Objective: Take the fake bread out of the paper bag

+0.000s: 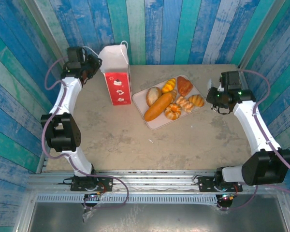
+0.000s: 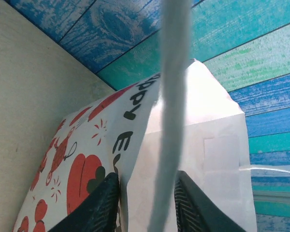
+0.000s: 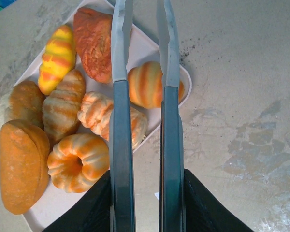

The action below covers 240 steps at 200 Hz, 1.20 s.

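The paper bag (image 1: 117, 79) stands upright at the back left, red and white with a fruit pattern (image 2: 82, 169). My left gripper (image 1: 96, 64) is at its upper left corner. Its black jaws (image 2: 147, 198) stand apart, open, astride the bag's top edge. A blurred pale strip, seemingly a cord handle (image 2: 171, 96), hangs between them. The fake bread lies on a pale tray (image 1: 152, 122): a long loaf (image 1: 159, 106), a twisted ring (image 3: 79, 162), a reddish wedge (image 3: 92, 41) and several others. My right gripper (image 3: 142, 12) hovers over the tray's right edge above a striped bun (image 3: 145, 87), its fingers slightly open and holding nothing.
The tray (image 3: 150, 46) sits at the table's back centre, a little right of the bag. Blue and green plank walls (image 1: 193, 29) close in the back and both sides. Bare tabletop (image 1: 135, 145) stretches in front of the bag and tray.
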Tool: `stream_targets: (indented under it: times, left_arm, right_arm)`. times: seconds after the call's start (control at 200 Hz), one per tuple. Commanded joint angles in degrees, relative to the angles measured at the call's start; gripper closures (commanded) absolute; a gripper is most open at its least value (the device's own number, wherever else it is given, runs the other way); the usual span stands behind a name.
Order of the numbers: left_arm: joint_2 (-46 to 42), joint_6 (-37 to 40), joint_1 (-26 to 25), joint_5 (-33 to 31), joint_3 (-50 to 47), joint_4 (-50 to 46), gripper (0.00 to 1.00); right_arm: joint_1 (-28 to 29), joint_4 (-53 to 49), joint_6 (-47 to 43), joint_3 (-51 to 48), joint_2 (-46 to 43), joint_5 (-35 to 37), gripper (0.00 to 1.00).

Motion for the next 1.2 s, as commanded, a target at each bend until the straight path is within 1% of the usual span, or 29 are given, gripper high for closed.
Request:
stream_targets:
  times: [0.0, 0.04, 0.15, 0.17, 0.18, 0.195, 0.28, 0.3, 0.321, 0.621, 0.866, 0.957, 1.077, 1.097, 1.197]
  left_arm:
    - [0.3, 0.7, 0.3, 1.3, 0.0, 1.7, 0.59]
    - [0.1, 0.8, 0.4, 1.2, 0.0, 1.6, 0.56]
    - [-1.3, 1.1, 0.6, 0.9, -0.3, 1.1, 0.36]
    - [-1.6, 1.2, 0.6, 0.8, -0.5, 1.0, 0.29]
    - [-1.8, 1.2, 0.6, 0.8, -0.5, 1.0, 0.28]
    - [-2.1, 1.3, 0.7, 0.7, -0.6, 0.8, 0.22]
    - [-4.0, 2.2, 0.9, -0.2, -1.2, -0.2, 0.0]
    - [-4.5, 2.5, 0.9, -0.5, -1.4, -0.4, 0.05]
    - [-5.1, 2.8, 0.9, -0.6, -1.7, -0.7, 0.06]
    - [-13.9, 4.6, 1.2, -1.5, -8.4, -1.3, 0.06]
    - [-20.8, 9.2, 1.6, -1.5, -12.8, -2.3, 0.06]
    - [-24.9, 10.5, 1.6, -3.6, -16.9, 0.6, 0.06]
    - [-29.5, 10.6, 1.6, -8.1, -23.6, 6.6, 0.06]
    - [-31.5, 10.6, 1.6, -8.5, -24.7, 7.7, 0.06]
    - [-34.1, 10.2, 1.6, -11.1, -29.3, 11.4, 0.06]
  right_arm:
    - [-0.6, 2.0, 0.6, -0.8, -0.9, -0.2, 0.64]
    - [-0.7, 2.0, 0.6, -0.8, -1.0, -0.2, 0.64]
    - [-1.1, 2.0, 0.7, -1.0, -1.4, 0.6, 0.64]
    - [-1.1, 2.0, 0.7, -1.0, -1.6, 0.9, 0.64]
    - [-1.1, 2.1, 0.7, -1.1, -1.7, 1.1, 0.64]
    - [-1.2, 2.0, 0.7, -1.2, -1.8, 1.2, 0.64]
    - [-1.7, 2.0, 1.1, -1.8, -2.5, 2.3, 0.64]
    - [-1.9, 2.2, 1.2, -2.1, -2.7, 2.6, 0.64]
    - [-2.1, 2.2, 1.2, -2.2, -2.9, 2.8, 0.64]
    - [-4.4, 3.5, -0.5, -6.0, -3.3, 4.3, 0.64]
    - [-5.5, 6.0, -2.5, -9.8, -0.6, 7.4, 0.64]
    - [-6.2, 7.2, -2.6, -11.2, 1.6, 6.1, 0.63]
    - [-6.9, 9.1, -3.2, -13.1, 4.7, 4.3, 0.63]
    - [-7.0, 9.5, -3.4, -13.5, 5.3, 3.9, 0.64]
    - [-7.3, 11.5, -3.7, -14.9, 8.4, 2.3, 0.64]
